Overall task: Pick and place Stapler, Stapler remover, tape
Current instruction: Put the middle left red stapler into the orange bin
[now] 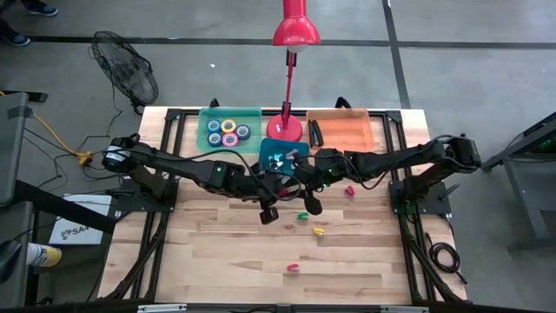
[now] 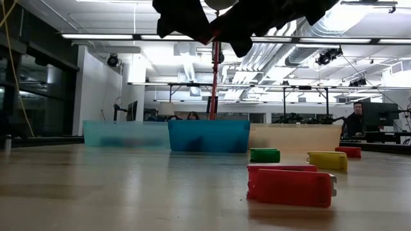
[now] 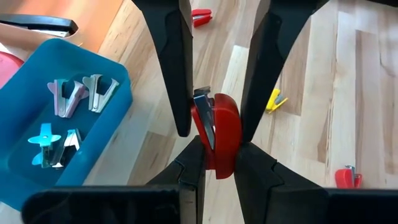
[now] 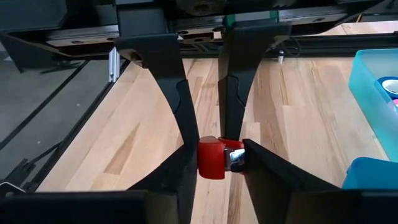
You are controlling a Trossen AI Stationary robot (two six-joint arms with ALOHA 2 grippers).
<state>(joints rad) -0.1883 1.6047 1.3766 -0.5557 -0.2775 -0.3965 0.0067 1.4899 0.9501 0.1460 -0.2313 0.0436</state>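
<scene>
A red staple remover point(image 3: 219, 134) hangs above the table's middle, between both grippers. My left gripper point(image 3: 219, 158) reaches in from the table's left and is shut on it. My right gripper point(image 4: 221, 155) comes from the right, its fingers closed against it. In the high view the two meet near the teal tray point(image 1: 271, 146). A black stapler point(image 1: 316, 133) lies in the orange tray point(image 1: 352, 130). Tape rolls point(image 1: 228, 131) lie in the green tray point(image 1: 252, 113). My left gripper pinches the red body's end point(image 3: 219, 167) that faces it, between its two fingers, slanting down from the table's left. The remover is lifted clear of the table. My right gripper has the remover's two sides point(image 4: 208, 163) between its fingers point(image 4: 186, 165), coming nearly level from the table's right. In the left wrist view one finger point(image 3: 181, 112) stands at the metal claws and the other lies against the red body.
Loose staple removers lie on the wood: red point(image 1: 349, 189), green point(image 1: 303, 215), yellow point(image 1: 319, 231) and red point(image 1: 292, 268). The teal tray holds several removers point(image 3: 81, 93). A red desk lamp point(image 1: 285, 122) stands between the trays at the far edge.
</scene>
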